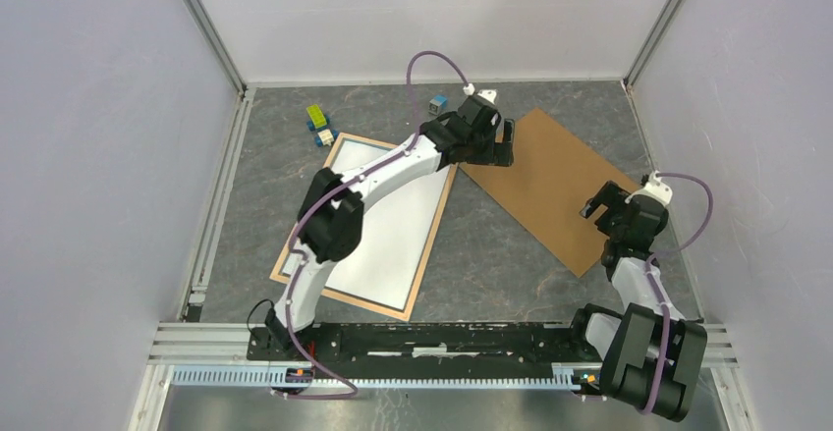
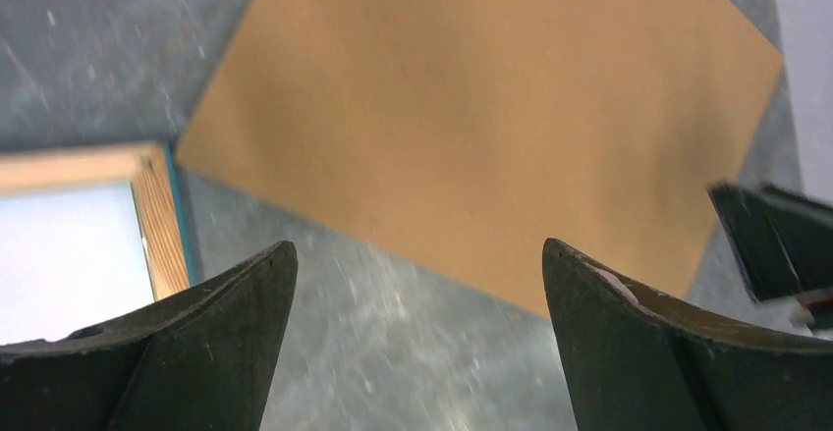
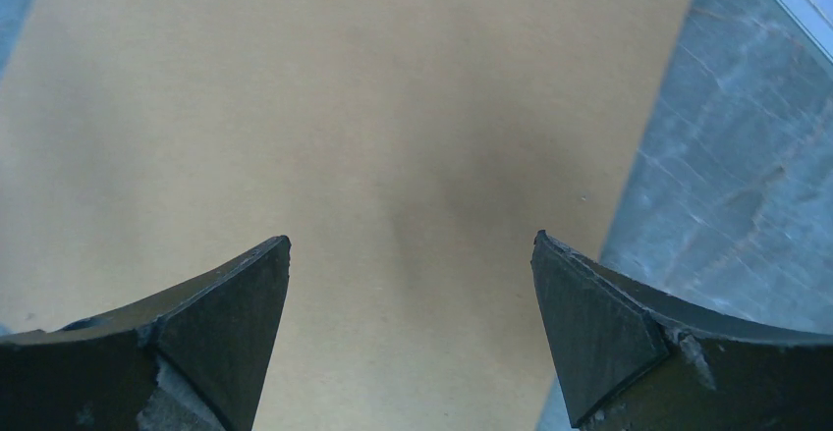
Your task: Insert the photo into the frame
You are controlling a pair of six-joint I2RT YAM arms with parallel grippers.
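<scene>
Grey table (image 1: 491, 254) — frame (image 2: 162, 220) flat at left, brown board (image 1: 550, 186) at right, coloured blocks (image 1: 316, 117) near frame's far corner

There's the frame (image 2: 162, 220), pale wood grain, matt. The photo (image 1: 393, 235) shows plain white paper, no gloss. The brown board (image 3: 344, 107) looks smooth and dull (fibreboard, perhaps). The table (image 1: 491, 254) is grey, marbled.

A dark grey, marbled tabletop (image 1: 511, 264) forms the floor of a booth. The left wall (image 1: 88, 156), far wall (image 1: 432, 9) and right wall (image 1: 761, 107) are plain and pale. Aluminium posts (image 1: 208, 28) stand in the far corners. A slotted aluminium rail (image 1: 442, 376) runs along the near edge. The light is soft and even.
</scene>
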